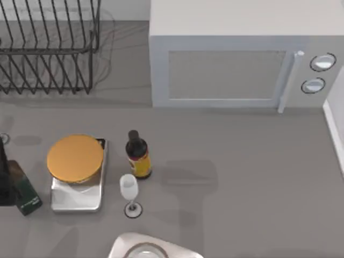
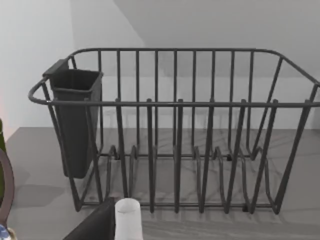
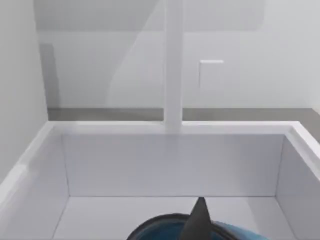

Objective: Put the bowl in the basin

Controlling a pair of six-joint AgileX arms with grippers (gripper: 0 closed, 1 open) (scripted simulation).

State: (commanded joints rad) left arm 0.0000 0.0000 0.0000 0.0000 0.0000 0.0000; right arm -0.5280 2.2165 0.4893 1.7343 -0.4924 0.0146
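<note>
Kitchen counter, microwave [image 1: 236, 59], dish rack [image 2: 175, 130], basin [image 3: 165, 160]

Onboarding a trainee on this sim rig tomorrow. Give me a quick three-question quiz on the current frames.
1. True or false: the flat orange disc lies on the silver kitchen scale.
2. In the top view, the black wire dish rack stands at the: A) upper left, B) upper right, C) lower right.
3. Fill in: in the right wrist view, the glossy teal-blue bowl is within the walls of the white ____.

Key
1. True.
2. A. The left arm's wrist camera faces this rack.
3. basin. The right gripper is there too, a dark fingertip in front of the bowl.
</note>
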